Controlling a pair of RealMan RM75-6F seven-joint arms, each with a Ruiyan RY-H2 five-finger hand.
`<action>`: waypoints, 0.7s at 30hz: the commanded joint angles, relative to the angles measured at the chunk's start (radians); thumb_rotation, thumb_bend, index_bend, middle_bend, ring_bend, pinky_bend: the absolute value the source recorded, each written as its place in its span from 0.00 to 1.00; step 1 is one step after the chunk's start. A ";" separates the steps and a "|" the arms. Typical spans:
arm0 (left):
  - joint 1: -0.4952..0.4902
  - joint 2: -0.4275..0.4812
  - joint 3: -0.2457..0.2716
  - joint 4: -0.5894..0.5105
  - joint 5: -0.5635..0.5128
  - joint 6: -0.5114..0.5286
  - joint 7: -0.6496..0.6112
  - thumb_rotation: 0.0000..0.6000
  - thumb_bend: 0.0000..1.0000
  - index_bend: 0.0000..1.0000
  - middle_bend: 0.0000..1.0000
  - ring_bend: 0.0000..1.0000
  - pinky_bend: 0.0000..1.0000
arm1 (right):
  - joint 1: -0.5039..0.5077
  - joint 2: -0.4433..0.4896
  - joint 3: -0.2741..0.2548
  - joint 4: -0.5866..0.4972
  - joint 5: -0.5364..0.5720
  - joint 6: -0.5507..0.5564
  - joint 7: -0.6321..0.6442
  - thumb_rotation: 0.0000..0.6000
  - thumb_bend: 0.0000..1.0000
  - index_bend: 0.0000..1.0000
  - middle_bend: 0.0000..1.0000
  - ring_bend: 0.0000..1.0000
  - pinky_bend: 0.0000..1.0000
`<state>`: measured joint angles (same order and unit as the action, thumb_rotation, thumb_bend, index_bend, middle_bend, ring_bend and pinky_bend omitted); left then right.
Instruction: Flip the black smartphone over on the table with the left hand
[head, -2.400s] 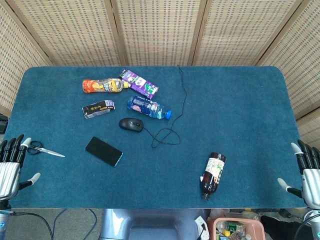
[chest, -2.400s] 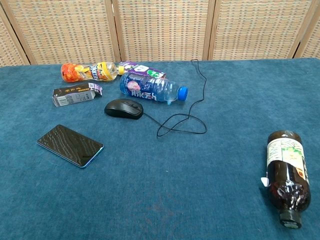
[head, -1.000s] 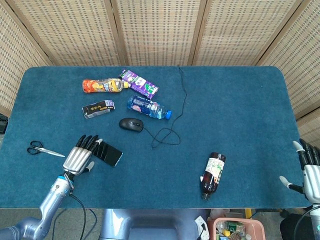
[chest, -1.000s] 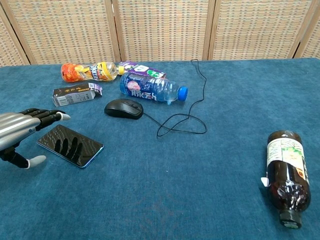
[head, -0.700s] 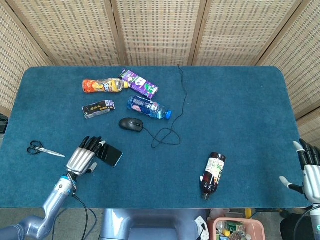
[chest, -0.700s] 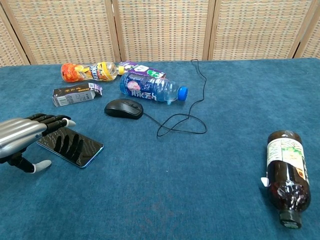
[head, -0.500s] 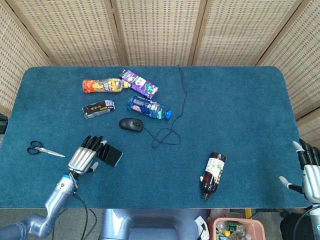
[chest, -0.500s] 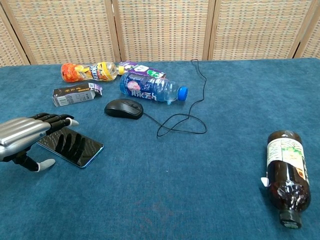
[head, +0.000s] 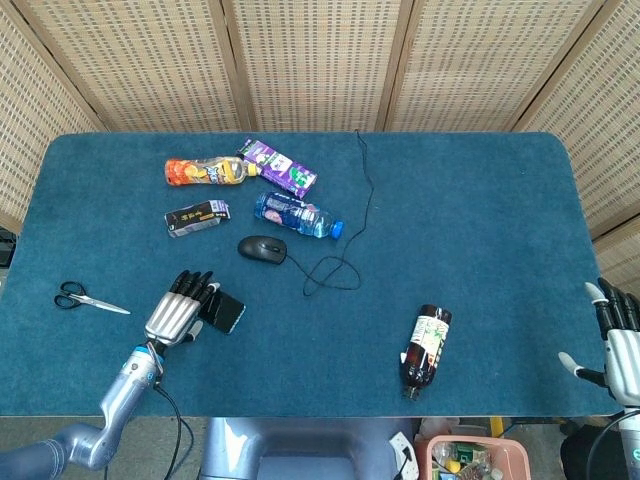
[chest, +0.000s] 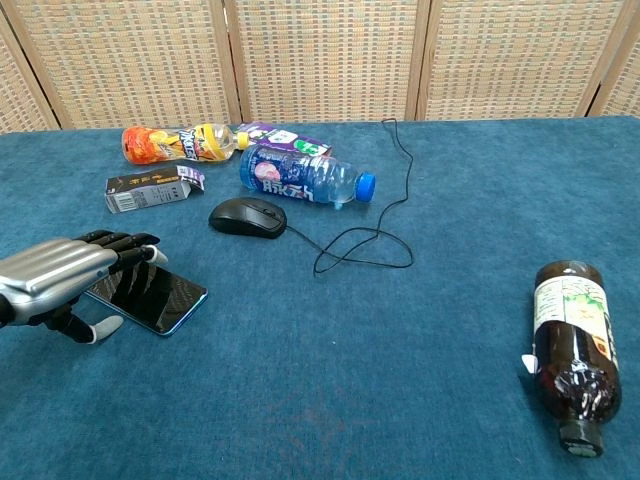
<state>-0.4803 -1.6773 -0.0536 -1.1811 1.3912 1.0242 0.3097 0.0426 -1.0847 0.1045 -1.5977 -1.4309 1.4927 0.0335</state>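
1. Your left hand (head: 178, 313) sits lower left of the head view, palm down, fingers stretched flat over the left part of the phone (head: 226, 311). It holds nothing; fingers close together, thumb out to the side.
2. Chest view: left hand (chest: 62, 272) at left edge, fingertips (chest: 140, 243) above the phone (chest: 160, 294). Can't tell if they touch the screen; finger reflections show in the glass.
3. Phone lies flat, screen up, on the blue table (head: 480, 230), lower left of centre, below the mouse (head: 262, 249).
4. Your right hand (head: 620, 343) shows at the lower right edge of the head view, off the table, fingers spread, nothing in it.
5. Mouse cable (head: 340, 262) loops right of the mouse and runs to the far table edge.
6. Upper left cluster: orange bottle (head: 203, 172), purple carton (head: 279, 167), blue bottle (head: 297, 214), small dark box (head: 196, 217). All lie on their sides.
7. Brown bottle (head: 426, 344) lies on its side lower right of centre, dark liquid inside, cap toward you.
8. Scissors (head: 85, 298) at the left, apart from your left hand.
9. Pink bin (head: 476, 458) below the table edge holds mixed small items, too small to tell.
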 joint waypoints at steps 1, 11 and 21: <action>-0.003 -0.007 0.004 0.010 0.008 0.007 -0.013 1.00 0.44 0.22 0.00 0.00 0.00 | 0.000 0.000 0.000 0.001 0.000 0.000 0.002 1.00 0.00 0.00 0.00 0.00 0.00; 0.000 -0.025 0.014 0.054 0.045 0.055 -0.065 1.00 0.60 0.34 0.00 0.00 0.00 | 0.000 0.001 0.000 0.002 -0.001 0.001 0.007 1.00 0.00 0.00 0.00 0.00 0.00; -0.039 0.002 -0.006 0.031 0.051 0.039 -0.036 1.00 0.71 0.40 0.00 0.00 0.00 | 0.003 -0.001 -0.002 0.003 0.000 -0.006 0.004 1.00 0.00 0.00 0.00 0.00 0.00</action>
<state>-0.5073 -1.6826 -0.0531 -1.1415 1.4433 1.0725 0.2592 0.0449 -1.0853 0.1029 -1.5952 -1.4316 1.4875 0.0376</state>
